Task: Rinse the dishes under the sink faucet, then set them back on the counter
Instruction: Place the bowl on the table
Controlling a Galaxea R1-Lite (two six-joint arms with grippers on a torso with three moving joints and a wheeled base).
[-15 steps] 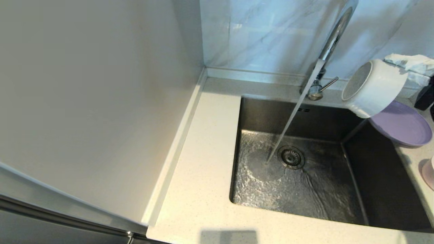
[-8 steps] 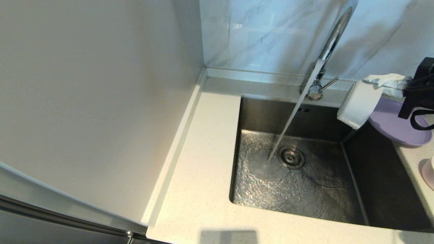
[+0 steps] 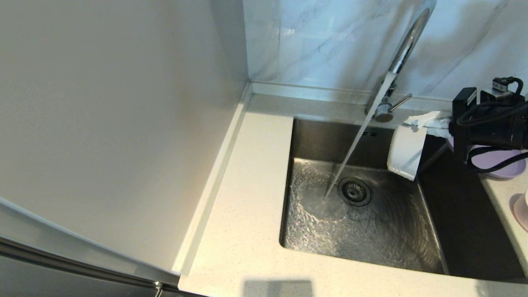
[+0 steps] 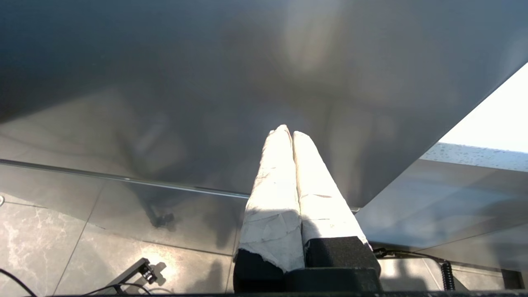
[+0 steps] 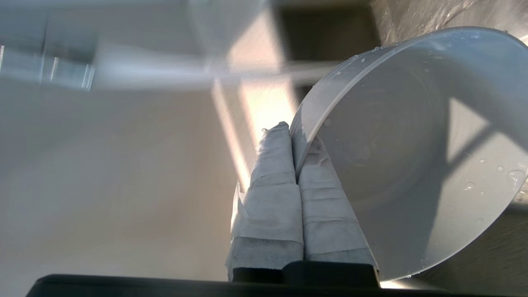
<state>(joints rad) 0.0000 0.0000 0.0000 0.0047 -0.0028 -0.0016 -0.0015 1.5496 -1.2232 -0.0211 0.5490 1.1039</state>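
Note:
My right gripper (image 3: 413,122) is shut on the rim of a white deep bowl (image 3: 406,154), which it holds on its side over the sink (image 3: 371,239), just right of the water stream (image 3: 350,152). The wrist view shows the wet bowl (image 5: 412,156) with its rim pinched between the wrapped fingers (image 5: 274,165) of the right gripper (image 5: 293,136). Water runs from the chrome faucet (image 3: 406,45) and lands beside the drain strainer (image 3: 354,191). The lavender plate (image 3: 505,163) lies on the counter behind the arm, partly hidden. My left gripper (image 4: 288,133) is shut on nothing, parked above counter level.
The speckled counter (image 3: 247,206) borders the sink on the left and front. A plain white wall panel (image 3: 115,123) rises at the left. The faucet's lever (image 3: 400,102) points right. A pale pink round thing (image 3: 522,210) shows at the right edge, mostly cut off.
My right gripper has come down and to the left with the bowl, from above the plate to inside the sink's right part. The bowl now shows edge-on, closer to the stream.

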